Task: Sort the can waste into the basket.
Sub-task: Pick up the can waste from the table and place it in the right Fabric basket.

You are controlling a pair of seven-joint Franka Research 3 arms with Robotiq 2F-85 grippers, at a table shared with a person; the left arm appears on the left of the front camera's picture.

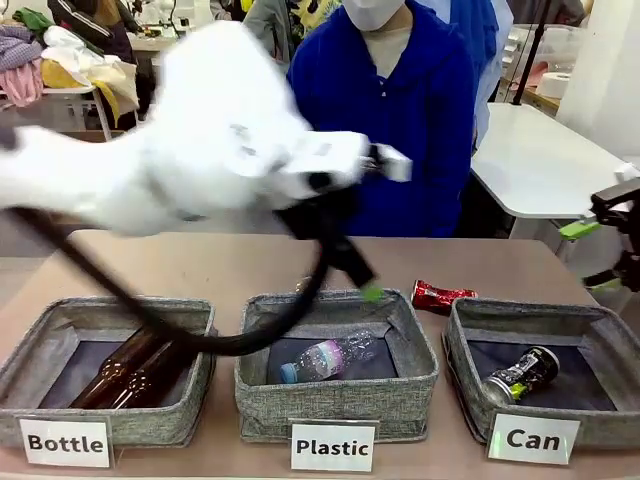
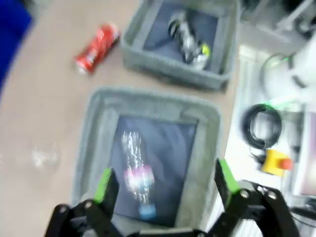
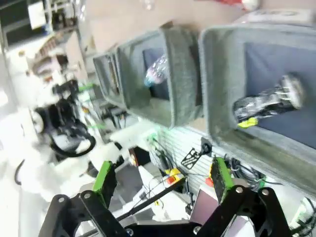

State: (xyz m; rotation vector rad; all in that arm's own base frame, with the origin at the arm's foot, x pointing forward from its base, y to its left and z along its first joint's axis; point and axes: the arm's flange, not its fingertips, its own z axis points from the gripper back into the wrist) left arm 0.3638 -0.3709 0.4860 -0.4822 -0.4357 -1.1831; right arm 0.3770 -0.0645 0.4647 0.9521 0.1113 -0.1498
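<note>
The crushed shiny red can [image 1: 440, 296] lies on the table behind the gap between the middle and right baskets, also seen in the left wrist view [image 2: 96, 48]. The black can [image 1: 520, 375] lies inside the grey "Can" basket [image 1: 600, 330] at the front right. My left gripper [image 1: 360, 275], blurred by motion, hangs over the far rim of the "Plastic" basket [image 1: 258, 385]. In its own view the left gripper [image 2: 164, 180] stands open and holds nothing. My right gripper [image 1: 595, 258] is open at the right edge, above the Can basket [image 3: 217, 98] and the black can [image 3: 266, 103].
A clear plastic bottle [image 1: 325, 358] lies in the middle basket. Brown glass bottles [image 1: 130, 372] fill the "Bottle" basket [image 1: 40, 345] at the left. A person in a blue top [image 1: 400, 110] stands at the far side. The left arm's black cable [image 1: 200, 340] droops over the left baskets.
</note>
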